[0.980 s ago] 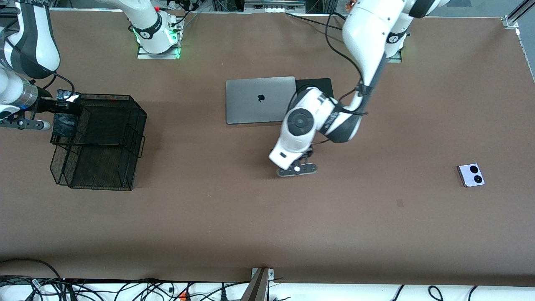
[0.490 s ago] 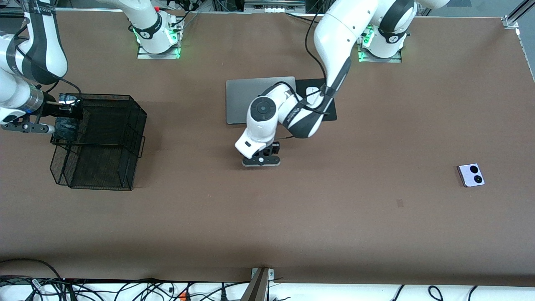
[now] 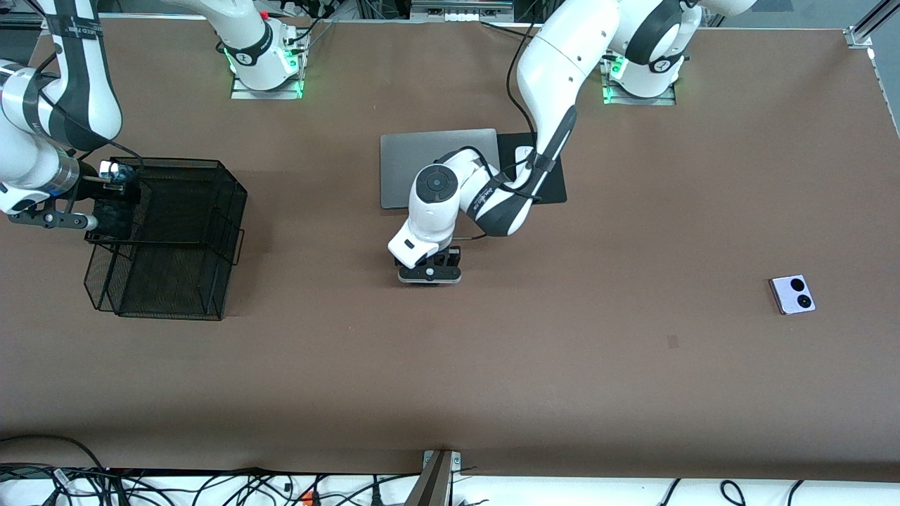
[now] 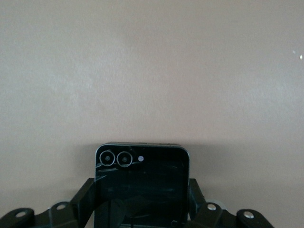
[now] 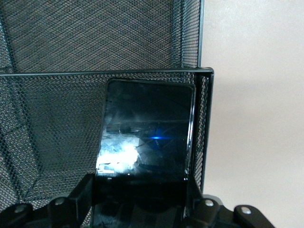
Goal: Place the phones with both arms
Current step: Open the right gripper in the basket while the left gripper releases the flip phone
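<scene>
My left gripper hangs low over the middle of the table, nearer the front camera than the laptop. It is shut on the small squarish black phone, whose two camera rings stick out past the fingers. My right gripper is at the wire basket's end wall toward the right arm's end of the table. It is shut on the long black phone, which hangs inside the mesh. The lavender-white phone lies flat on the table toward the left arm's end.
A closed silver laptop lies mid-table near the arm bases, beside a black pad that carries a white mouse. The black basket has several mesh compartments. Cables run along the table's front edge.
The left arm has swung toward the right arm's end of the table, carrying the small black phone. The right gripper has sunk slightly, taking the long phone deeper into the basket.
</scene>
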Available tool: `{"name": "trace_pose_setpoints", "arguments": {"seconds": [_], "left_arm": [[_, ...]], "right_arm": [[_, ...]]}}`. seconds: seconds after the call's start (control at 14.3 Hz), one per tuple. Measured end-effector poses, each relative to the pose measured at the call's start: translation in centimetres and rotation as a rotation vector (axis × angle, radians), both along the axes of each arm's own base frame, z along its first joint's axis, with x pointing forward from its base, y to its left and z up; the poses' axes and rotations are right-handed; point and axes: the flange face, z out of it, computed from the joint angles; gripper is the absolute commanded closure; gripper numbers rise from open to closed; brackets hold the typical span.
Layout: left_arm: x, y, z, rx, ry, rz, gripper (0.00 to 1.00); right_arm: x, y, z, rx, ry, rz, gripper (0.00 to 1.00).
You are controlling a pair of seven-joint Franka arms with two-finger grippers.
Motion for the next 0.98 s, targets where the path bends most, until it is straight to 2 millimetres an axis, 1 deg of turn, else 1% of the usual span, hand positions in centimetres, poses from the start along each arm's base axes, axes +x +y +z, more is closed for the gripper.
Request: {"name": "trace_pose_setpoints", "arguments": {"seconds": [0.14,0.21,0.28,0.35,0.49,0.56,0.63,0.77,0.84,0.91,0.98], "left_arm": [[0.4,0.2,-0.8,-0.010,-0.023,0.004,0.70],[0.5,0.2,-1.1,-0.011,-0.026,0.004,0.67],[0.5,0.2,-1.2,-0.012,-0.028,0.004,0.60],[0.5,0.2,-1.2,-0.013,-0.028,0.004,0.57],[0.5,0.2,-1.2,-0.013,-0.028,0.004,0.29],[0.5,0.2,-1.2,-0.013,-0.028,0.004,0.13],[0.5,0.2,-1.2,-0.012,-0.028,0.004,0.00],[0.4,0.1,-1.6,-0.013,-0.029,0.005,0.00],[0.4,0.1,-1.9,-0.019,-0.033,0.014,0.00],[0.3,0.0,-2.2,-0.027,-0.038,0.025,0.00],[0.3,-0.1,-2.2,-0.032,-0.041,0.037,0.00]], "right_arm": [[0.0,0.0,-0.3,-0.005,0.006,0.000,0.80],[0.0,0.0,-0.4,-0.004,0.008,-0.003,0.80],[0.0,0.1,-0.6,0.002,0.009,-0.011,0.80],[0.0,0.1,-0.8,0.006,0.011,-0.018,0.80],[0.1,0.2,-1.4,0.007,0.020,-0.028,0.77],[0.1,0.2,-1.6,0.005,0.024,-0.029,0.66],[0.1,0.2,-1.7,0.003,0.027,-0.030,0.58],[0.1,0.2,-1.8,0.001,0.030,-0.030,0.20],[0.1,0.2,-1.8,0.001,0.031,-0.030,0.14],[0.1,0.2,-1.8,0.001,0.030,-0.030,0.02],[0.1,0.2,-1.8,0.001,0.030,-0.030,0.01]]}}
